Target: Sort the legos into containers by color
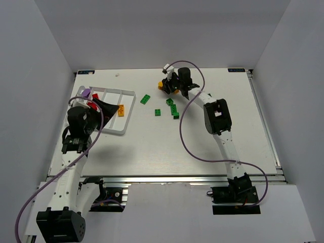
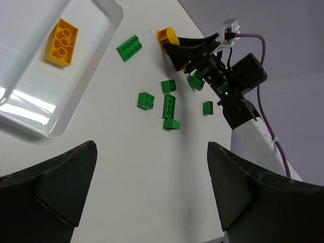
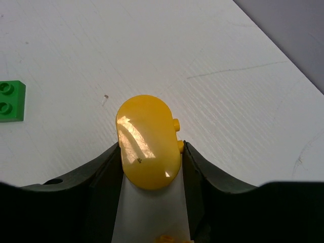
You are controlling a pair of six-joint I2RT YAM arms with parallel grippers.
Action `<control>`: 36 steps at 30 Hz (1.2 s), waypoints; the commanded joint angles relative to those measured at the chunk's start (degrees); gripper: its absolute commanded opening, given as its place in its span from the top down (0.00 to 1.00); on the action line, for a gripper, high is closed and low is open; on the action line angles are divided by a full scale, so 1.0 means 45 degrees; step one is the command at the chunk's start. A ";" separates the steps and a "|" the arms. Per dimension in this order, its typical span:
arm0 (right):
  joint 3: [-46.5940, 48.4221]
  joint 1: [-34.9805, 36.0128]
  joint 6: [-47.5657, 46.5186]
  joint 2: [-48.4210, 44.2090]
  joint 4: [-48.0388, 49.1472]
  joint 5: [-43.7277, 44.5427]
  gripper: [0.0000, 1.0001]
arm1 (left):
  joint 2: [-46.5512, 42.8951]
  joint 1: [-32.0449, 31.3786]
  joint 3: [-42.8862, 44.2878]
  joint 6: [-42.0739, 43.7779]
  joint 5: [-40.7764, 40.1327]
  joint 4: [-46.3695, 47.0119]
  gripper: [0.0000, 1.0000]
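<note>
Rounded yellow brick (image 3: 148,144): located at the table's far centre and gripped on both long sides by the right gripper (image 3: 150,148), long axis running along the finger gap. The left gripper (image 2: 152,177) is held wide apart, unladen, over the tray (image 1: 130,112), which is set well to the left.

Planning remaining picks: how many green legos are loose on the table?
7 green legos. One lies alone nearest the tray; five cluster beyond it; one sits partly under the right gripper. Others may be hidden by that arm.
</note>
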 commanded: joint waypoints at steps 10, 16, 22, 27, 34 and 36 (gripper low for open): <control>-0.3564 -0.0033 0.0200 -0.3897 0.2438 -0.2337 1.00 | 0.1147 -0.2269 -0.0109 -0.0924 -0.0198 0.2280 0.02; -0.6552 -0.0014 0.0181 -0.6673 0.2928 -0.3937 1.00 | 0.2103 -0.3811 0.0008 -0.0983 -0.0629 0.3354 0.02; -0.9112 0.0220 -0.0814 -0.9214 0.2129 -0.5891 1.00 | 0.2904 -0.4184 -0.0070 -0.0964 -0.0395 0.4721 0.02; -0.9857 0.0513 -0.1927 -1.0113 0.0743 -0.7044 1.00 | 0.3568 -0.4224 0.0320 -0.0788 0.0054 0.4820 0.02; -0.9818 0.1001 -0.3042 -1.0349 -0.0842 -0.8041 1.00 | 0.3939 -0.4243 0.0418 -0.0768 0.0034 0.5113 0.02; -0.9876 0.1119 -0.3158 -1.0465 -0.0842 -0.8256 1.00 | 0.4057 -0.4243 0.0457 -0.0827 0.0113 0.5210 0.02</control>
